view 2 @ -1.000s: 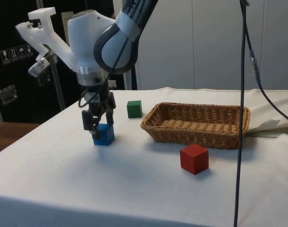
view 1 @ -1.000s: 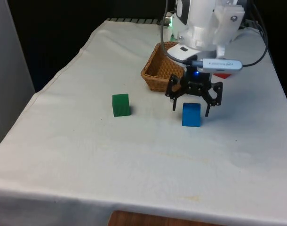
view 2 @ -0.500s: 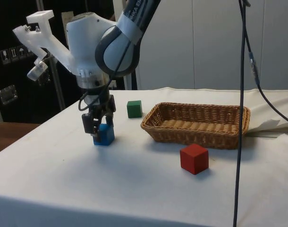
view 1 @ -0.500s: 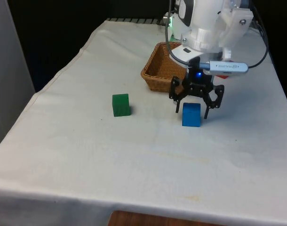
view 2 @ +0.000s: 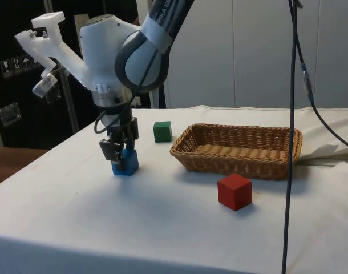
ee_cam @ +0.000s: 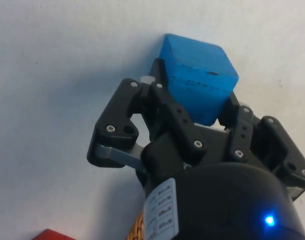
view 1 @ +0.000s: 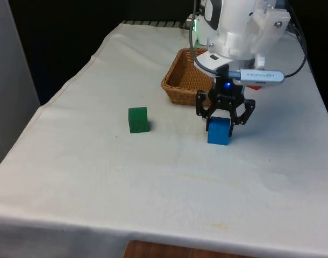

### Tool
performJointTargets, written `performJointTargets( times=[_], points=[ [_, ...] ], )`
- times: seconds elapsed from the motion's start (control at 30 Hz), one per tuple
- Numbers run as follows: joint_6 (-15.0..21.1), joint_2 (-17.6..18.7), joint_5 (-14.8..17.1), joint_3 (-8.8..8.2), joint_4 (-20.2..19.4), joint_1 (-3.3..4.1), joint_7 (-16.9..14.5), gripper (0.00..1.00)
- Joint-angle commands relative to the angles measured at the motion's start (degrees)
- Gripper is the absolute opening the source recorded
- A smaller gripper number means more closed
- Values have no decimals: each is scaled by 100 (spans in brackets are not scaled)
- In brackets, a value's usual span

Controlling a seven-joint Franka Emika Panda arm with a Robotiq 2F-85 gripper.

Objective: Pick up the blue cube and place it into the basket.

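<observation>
1. Table under a white cloth (view 1: 99, 177) — bore everything, with the arm working near the middle of its far half.
2. Wicker basket (view 1: 181, 80) sat beyond the gripper in the front view, partly hidden by the arm; in the side view (view 2: 242, 149) stood open and unobstructed, near the blue cube but not touching it.
3. Gripper (view 1: 224, 119) was down over the blue cube, its two fingers pressed against opposite faces; in the wrist view (ee_cam: 192, 107) seen closed onto the block's sides with no gap showing — judged a firm clasp, not yet a lift.
4. Blue cube (view 1: 218, 131) rested on the cloth between the fingers, seemingly with its base still on the table in the side view (view 2: 125, 164); also seen in the wrist view (ee_cam: 198, 75), slightly skewed to the fingers.
5. Red cube (view 2: 235, 191) lay in front of the basket in the side view, well apart from the grasp.
6. Green cube (view 1: 137, 119) stood toward the front view's left, well clear.
7. Step in hand, as judged: securing the grasp. Best done by keeping the squeeze steady, rising straight up before any sideways travel, and clearing the basket's rim with margin, since a skewed hold could let the block twist.
</observation>
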Motion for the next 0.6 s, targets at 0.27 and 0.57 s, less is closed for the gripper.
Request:
performJointTargets(
  times=[0.27, 0.57],
  points=[
    [-6, -92, -6, -6, -57, 0, 6, 4],
    [-103, -521, 0, 6, -315, 6, 6, 4]
  ],
)
